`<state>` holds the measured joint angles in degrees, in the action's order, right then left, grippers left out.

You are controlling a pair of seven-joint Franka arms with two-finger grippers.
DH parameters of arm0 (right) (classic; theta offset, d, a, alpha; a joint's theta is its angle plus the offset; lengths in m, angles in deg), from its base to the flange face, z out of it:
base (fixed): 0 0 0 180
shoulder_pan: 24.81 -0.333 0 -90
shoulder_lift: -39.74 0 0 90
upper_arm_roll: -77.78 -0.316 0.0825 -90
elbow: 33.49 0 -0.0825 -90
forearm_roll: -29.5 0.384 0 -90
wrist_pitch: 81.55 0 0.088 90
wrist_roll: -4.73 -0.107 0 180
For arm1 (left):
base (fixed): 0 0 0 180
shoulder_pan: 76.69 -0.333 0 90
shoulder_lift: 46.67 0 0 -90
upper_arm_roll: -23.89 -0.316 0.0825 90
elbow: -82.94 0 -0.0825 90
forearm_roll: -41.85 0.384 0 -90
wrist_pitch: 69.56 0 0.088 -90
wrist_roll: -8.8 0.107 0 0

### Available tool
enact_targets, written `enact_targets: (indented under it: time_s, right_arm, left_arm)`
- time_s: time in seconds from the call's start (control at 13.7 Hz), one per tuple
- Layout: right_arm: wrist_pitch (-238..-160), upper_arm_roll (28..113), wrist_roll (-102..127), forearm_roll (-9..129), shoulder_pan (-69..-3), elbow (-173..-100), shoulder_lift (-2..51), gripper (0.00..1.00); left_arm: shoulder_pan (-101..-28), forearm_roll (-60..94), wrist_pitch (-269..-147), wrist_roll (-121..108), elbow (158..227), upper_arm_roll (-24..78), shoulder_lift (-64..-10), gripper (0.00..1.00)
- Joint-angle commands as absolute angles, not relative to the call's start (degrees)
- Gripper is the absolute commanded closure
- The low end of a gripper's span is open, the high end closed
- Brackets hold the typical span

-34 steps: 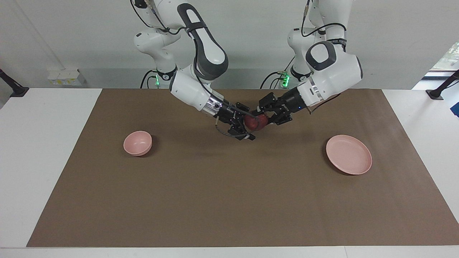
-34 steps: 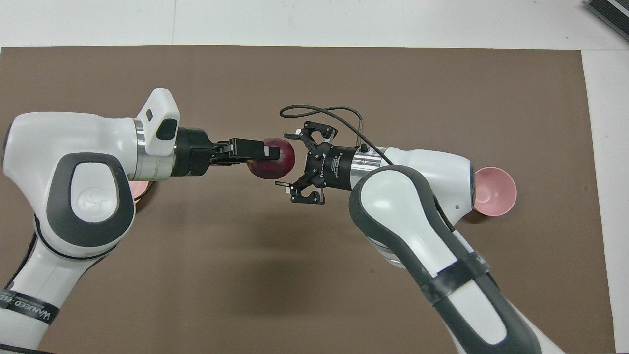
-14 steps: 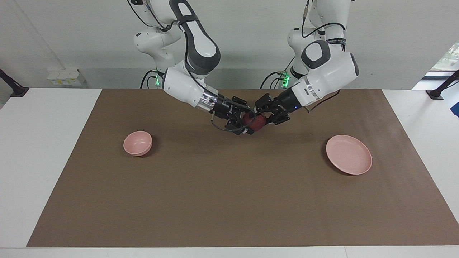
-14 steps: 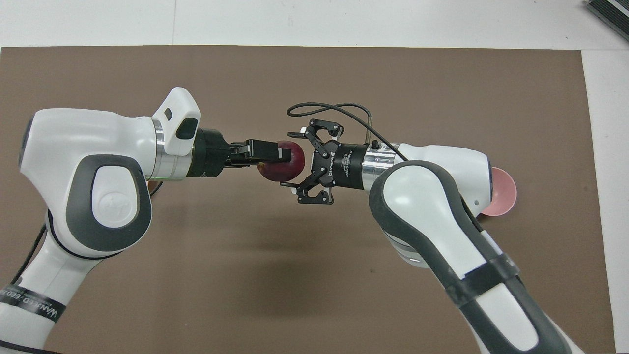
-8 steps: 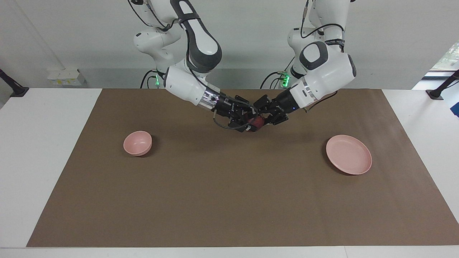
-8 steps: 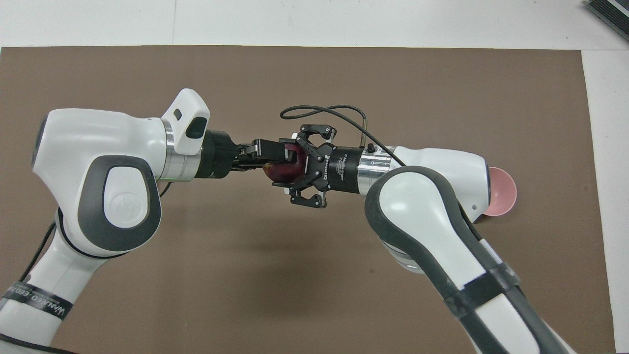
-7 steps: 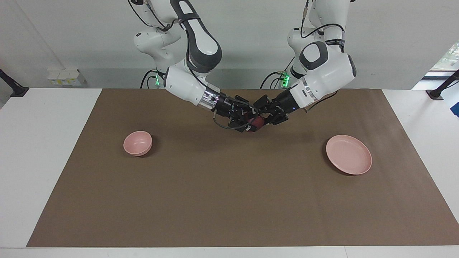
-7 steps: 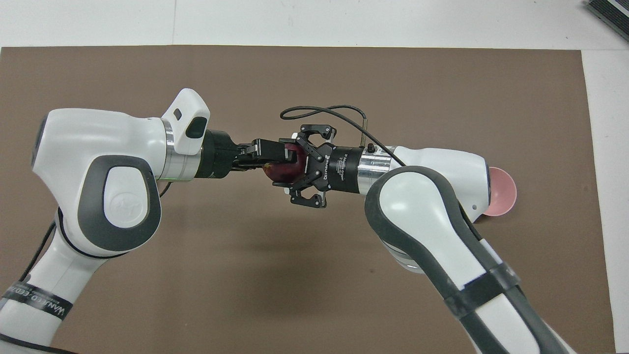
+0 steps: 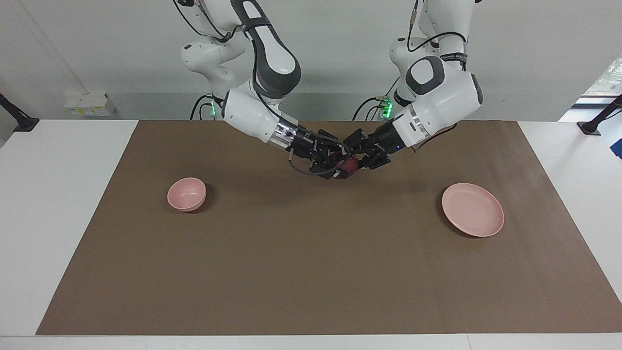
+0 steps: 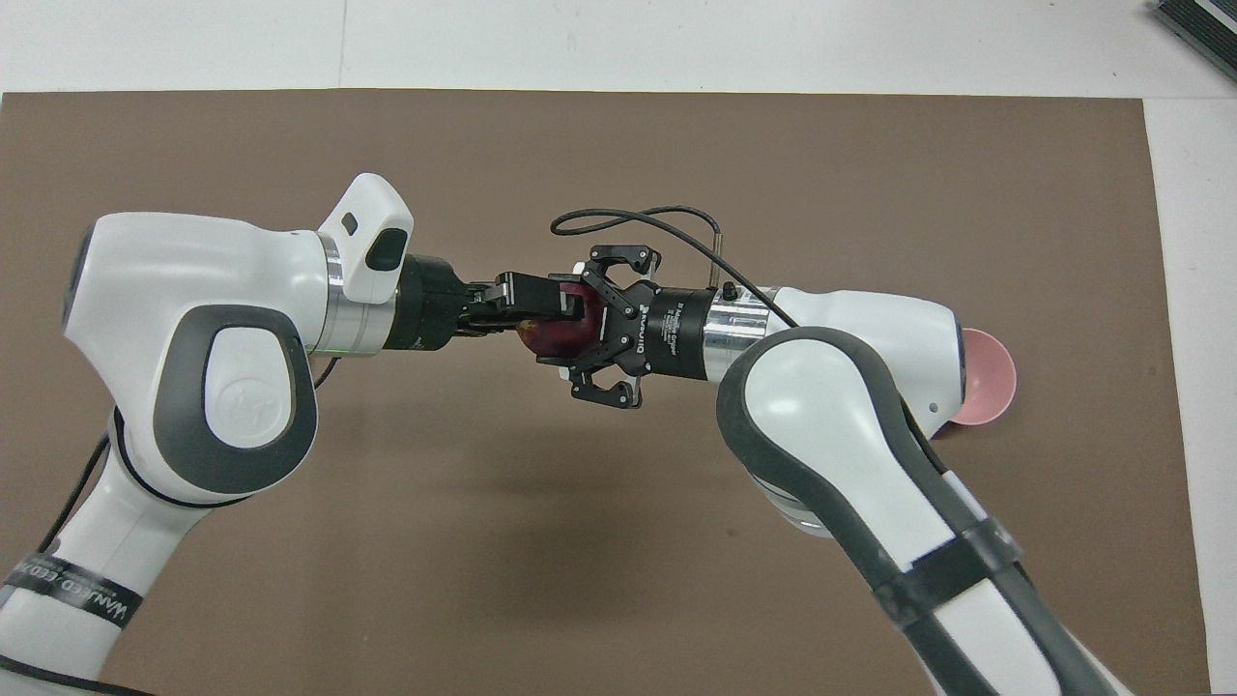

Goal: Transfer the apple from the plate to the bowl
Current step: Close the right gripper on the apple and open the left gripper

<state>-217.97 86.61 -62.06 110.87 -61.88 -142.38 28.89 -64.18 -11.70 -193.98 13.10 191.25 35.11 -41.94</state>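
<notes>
- Jaws of the left gripper (image 10: 546, 311) pinch the apple (image 10: 556, 338) from the plate's end; the right gripper (image 10: 591, 333) has its jaws spread around the fruit from the bowl's end, and no finger of it visibly presses the skin.
- Held in the air between the two grippers, the apple sits over the bare brown mat (image 9: 311, 253) at mid-table, well apart from both dishes.
- Likely risk: if the left gripper lets go before the right one has closed, the apple would drop to the mat and roll.
- Round, smooth skin gives little purchase; an off-centre squeeze could pop the fruit out sideways.
- With two sets of fingers crowded around one small thing, they may knock each other.
- Most of the apple is covered by the grippers in both views, so real contact is hard to judge.
- From overhead, the bowl (image 10: 988, 377) is half hidden by the right arm, and the plate (image 9: 472, 209) is hidden by the left arm.
</notes>
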Motion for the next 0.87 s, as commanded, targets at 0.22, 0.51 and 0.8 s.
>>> enact_targets:
  time_s: [0.22,0.51,0.8]
  right_arm:
    - [-220.2,86.4,-59.6,109.7,-61.1,-142.4,28.3,1.00]
    - [-220.8,86.5,-59.5,108.3,-61.3,-142.2,28.1,1.00]
    - [-220.8,86.5,-58.7,104.0,-61.1,-142.2,28.0,1.00]
  left_arm:
    - [-63.6,-11.2,-193.2,8.3,189.6,34.8,-43.1,0.49]
    - [-63.7,-10.9,-193.2,5.4,188.8,34.8,-43.2,0.18]
    - [-63.5,-10.1,-193.6,3.5,188.5,34.8,-43.3,0.00]
